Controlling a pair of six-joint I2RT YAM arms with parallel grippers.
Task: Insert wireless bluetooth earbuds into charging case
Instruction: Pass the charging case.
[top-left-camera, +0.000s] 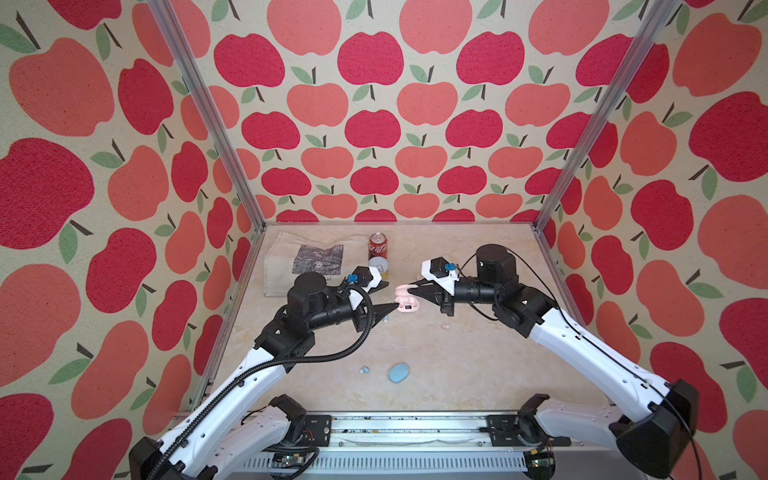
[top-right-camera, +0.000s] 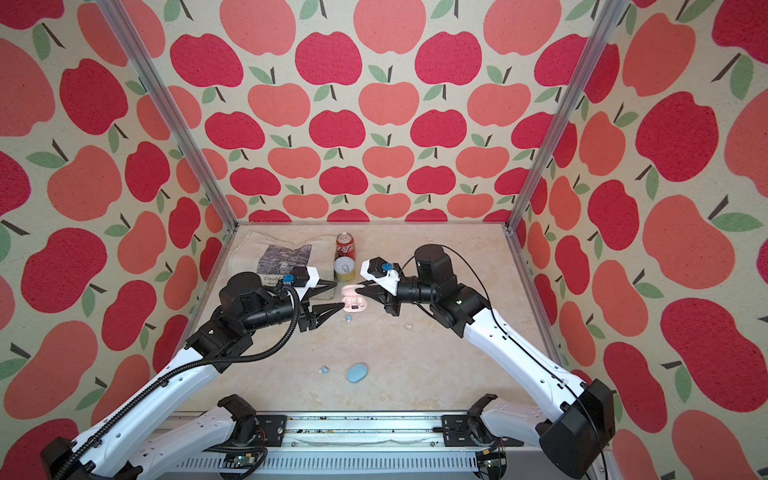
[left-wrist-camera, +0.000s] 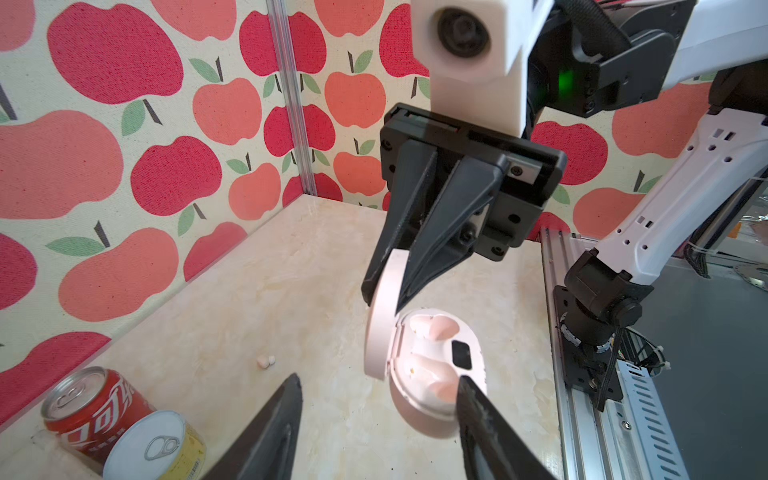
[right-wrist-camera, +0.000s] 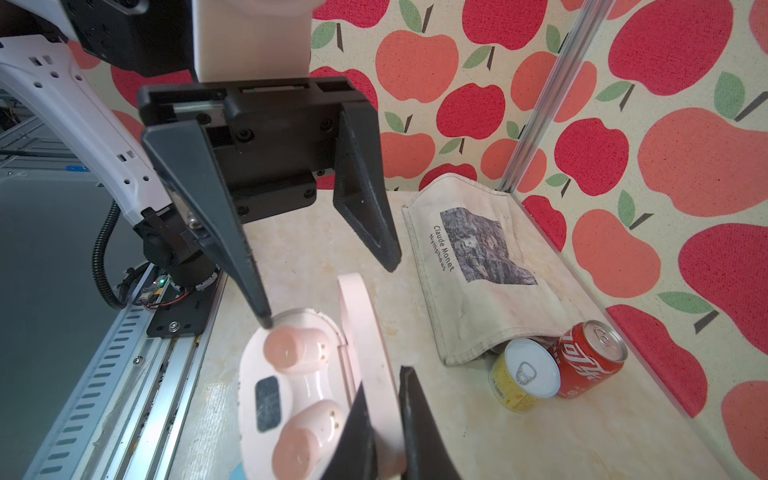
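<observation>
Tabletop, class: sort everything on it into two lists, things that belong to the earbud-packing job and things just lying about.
Job: open pink case with both hollows empty; closed blue case; loose blue earbuds; pale earbud.
Lying about: red cola can; yellow-labelled tin; canvas Monet tote bag.

The pink case (top-right-camera: 356, 305) stands open, lid (top-right-camera: 350, 288) raised. From its right the right gripper (top-right-camera: 365, 291) pinches the lid. At its left the left gripper (top-right-camera: 340, 295) has its jaws apart, the nearer fingertip (top-right-camera: 338, 306) touching the case's rim. Just in front of the case lies a blue earbud (top-right-camera: 348, 318); a pale earbud (top-right-camera: 408, 326) lies to the front right. Well in front are a second blue earbud (top-right-camera: 323, 369) and a blue case (top-right-camera: 357, 372). Behind the pink case stand a yellow can (top-right-camera: 345, 269) and a red can (top-right-camera: 345, 246)
</observation>
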